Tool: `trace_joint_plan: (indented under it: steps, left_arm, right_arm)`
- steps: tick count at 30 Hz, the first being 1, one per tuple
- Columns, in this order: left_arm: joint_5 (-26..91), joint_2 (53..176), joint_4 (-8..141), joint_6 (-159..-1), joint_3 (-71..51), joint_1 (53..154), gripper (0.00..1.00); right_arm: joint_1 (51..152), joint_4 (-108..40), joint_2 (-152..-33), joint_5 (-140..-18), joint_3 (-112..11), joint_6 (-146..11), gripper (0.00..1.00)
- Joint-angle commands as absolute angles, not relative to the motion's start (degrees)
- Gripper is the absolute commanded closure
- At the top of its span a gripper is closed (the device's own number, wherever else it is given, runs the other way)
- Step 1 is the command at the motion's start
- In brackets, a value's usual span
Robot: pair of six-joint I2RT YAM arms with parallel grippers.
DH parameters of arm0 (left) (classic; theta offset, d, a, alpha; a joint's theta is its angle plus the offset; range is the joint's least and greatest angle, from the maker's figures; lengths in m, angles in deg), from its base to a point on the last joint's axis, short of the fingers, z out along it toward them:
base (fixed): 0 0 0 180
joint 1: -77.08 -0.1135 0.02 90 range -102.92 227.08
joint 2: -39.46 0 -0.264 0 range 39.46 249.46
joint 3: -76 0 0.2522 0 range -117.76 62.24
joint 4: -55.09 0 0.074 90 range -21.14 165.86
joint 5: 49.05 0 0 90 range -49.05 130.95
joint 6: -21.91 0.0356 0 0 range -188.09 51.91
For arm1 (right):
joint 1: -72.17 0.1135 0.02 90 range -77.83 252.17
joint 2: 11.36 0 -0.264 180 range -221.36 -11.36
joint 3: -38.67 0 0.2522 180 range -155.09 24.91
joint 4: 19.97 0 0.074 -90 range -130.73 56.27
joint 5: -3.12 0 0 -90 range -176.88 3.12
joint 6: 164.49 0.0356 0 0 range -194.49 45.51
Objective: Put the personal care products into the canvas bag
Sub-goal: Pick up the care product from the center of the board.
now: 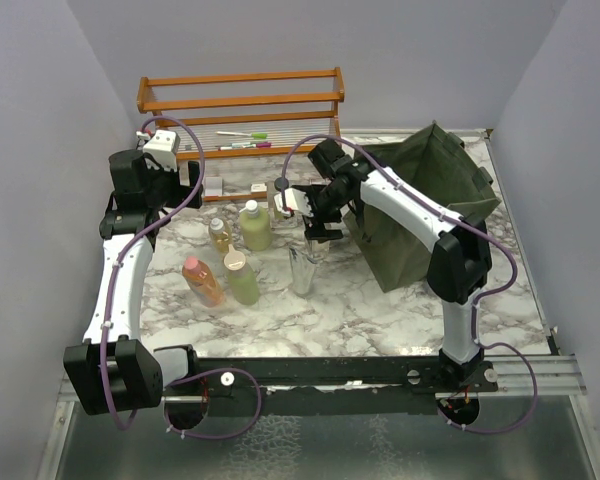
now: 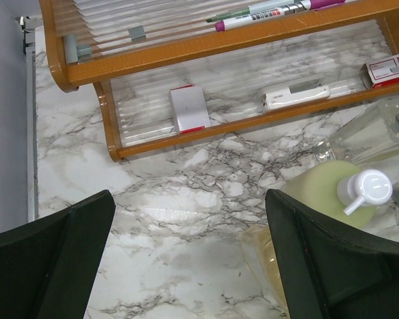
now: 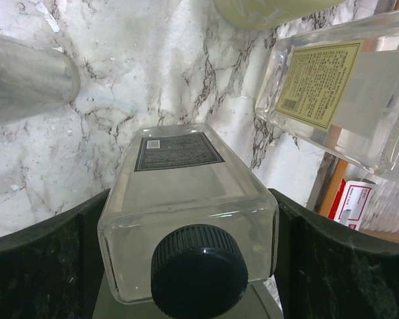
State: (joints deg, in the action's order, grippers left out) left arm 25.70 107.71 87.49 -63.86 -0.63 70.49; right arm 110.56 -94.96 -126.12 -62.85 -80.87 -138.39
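Task is looking barely started. Nothing is showing inside the canvas bag (image 1: 395,262), though its dark inside is mostly hidden, so no confirming that. The bag is sitting at the right rear of the table (image 1: 360,310), sides sagging.

The right gripper (image 3: 189,206) is straddling a clear bottle (image 3: 179,173) with a black cap at mid-table. Its fingers are lying close along both flat sides, but whether they are really squeezing I cannot tell. The bottle appears to be standing on the marble, not lifted.

The left gripper (image 2: 189,199) is hanging with fingers spread wide, nothing between them, near the wooden rack (image 1: 240,100).

Waiting on the table, all left of the bag:
- silver tube (image 1: 302,270), just beside the straddled bottle
- second clear bottle (image 3: 339,86), also just beside it
- pale green bottle (image 1: 255,226) with a pump top
- amber bottle (image 1: 220,235)
- orange bottle (image 1: 202,281)
- second green bottle (image 1: 243,280)

So seven items are showing outside the bag, and nearly everything is looking left to do.

In the way: the tube and the second clear bottle are crowding the right gripper, so a lift is risking a knock. The bag's floppy near wall may be getting in the way of a drop. The pens (image 1: 245,140) and small boxes (image 2: 189,109) on the rack are not part of the job.
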Motion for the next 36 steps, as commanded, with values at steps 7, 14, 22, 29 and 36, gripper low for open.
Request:
trace_joint_plan:
  steps: [7, 14, 22, 29, 36]
  left_arm:
    - [24.1, 106.0, 86.2, -64.1, 0.4, 70.3, 0.01]
    - [23.7, 106.3, 86.2, -64.4, 0.1, 70.3, 0.01]
    - [23.3, 105.7, 86.1, -64.7, 0.5, 70.3, 0.01]
    - [22.2, 105.8, 86.4, -65.7, -0.4, 70.3, 0.01]
    - [21.7, 105.2, 86.4, -66.1, -0.6, 70.3, 0.01]
  right_arm:
    - [109.2, -96.6, -127.5, -56.9, -82.0, -135.8, 0.15]
    - [108.0, -95.0, -126.3, -53.2, -81.1, -134.6, 0.13]
    - [107.1, -95.0, -126.2, -51.4, -80.6, -134.3, 0.21]
    - [106.8, -92.5, -122.9, -48.6, -79.9, -131.0, 0.52]
    - [106.8, -87.6, -119.2, -50.0, -80.3, -123.3, 0.72]
